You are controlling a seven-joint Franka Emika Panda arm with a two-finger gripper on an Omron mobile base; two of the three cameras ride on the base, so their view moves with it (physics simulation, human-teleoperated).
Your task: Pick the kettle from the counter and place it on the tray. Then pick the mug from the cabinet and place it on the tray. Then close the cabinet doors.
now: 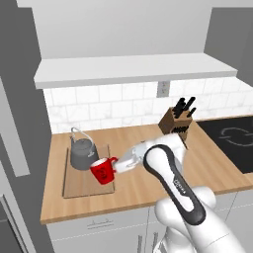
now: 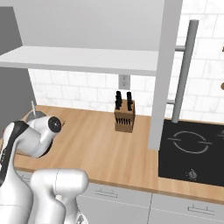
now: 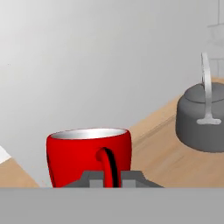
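The red mug [image 1: 102, 171] hangs over the front right part of the wooden tray [image 1: 79, 185], and I cannot tell whether it touches the board. My gripper [image 1: 117, 165] is shut on the mug's handle from the right. In the hand view the mug [image 3: 89, 155] is upright with its handle between my gripper's [image 3: 112, 178] two tips. The dark grey kettle [image 1: 81, 153] stands on the tray's back half, just behind and left of the mug; it sits at the right of the hand view [image 3: 203, 120]. The cabinet [image 1: 133, 69] above stands open, one cabinet door [image 2: 164, 74] swung out with its bar handle [image 2: 183, 70].
A knife block [image 1: 176, 121] stands against the tiled wall, right of my arm. A black cooktop [image 1: 232, 138] is set in the counter [image 1: 148, 183] at the far right. The open door panel [image 2: 164, 74] hangs over the counter between knife block and cooktop.
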